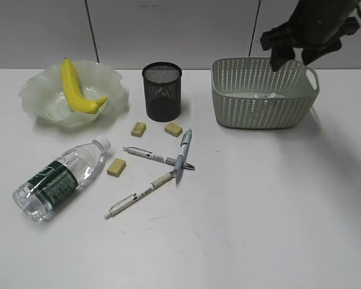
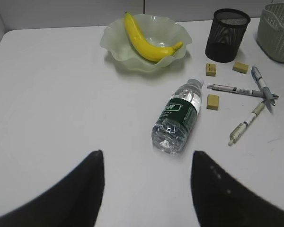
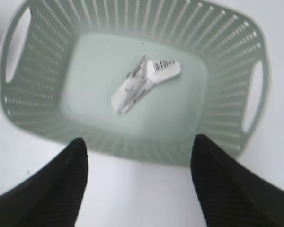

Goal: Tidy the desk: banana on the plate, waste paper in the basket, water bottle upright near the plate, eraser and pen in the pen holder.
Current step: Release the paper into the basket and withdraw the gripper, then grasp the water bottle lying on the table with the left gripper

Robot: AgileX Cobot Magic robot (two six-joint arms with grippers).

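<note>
The banana (image 1: 78,90) lies in the plate (image 1: 36,90) at the back left of the desk (image 1: 259,211). On its side in front of the plate lies the water bottle (image 1: 60,177), cap toward the back. The waste paper (image 3: 142,82) rests on the floor of the basket (image 1: 259,111). Three erasers (image 1: 138,129) and three pens (image 1: 183,153) lie in front of the pen holder (image 1: 162,90). My right gripper (image 3: 138,146) hangs open and empty above the basket. My left gripper (image 2: 146,158) is open over bare desk, short of the bottle's base.
A grey wall stands right behind the plate, pen holder and basket. Two of the pens cross each other. In the exterior view the right arm (image 1: 316,27) reaches in from the top right corner.
</note>
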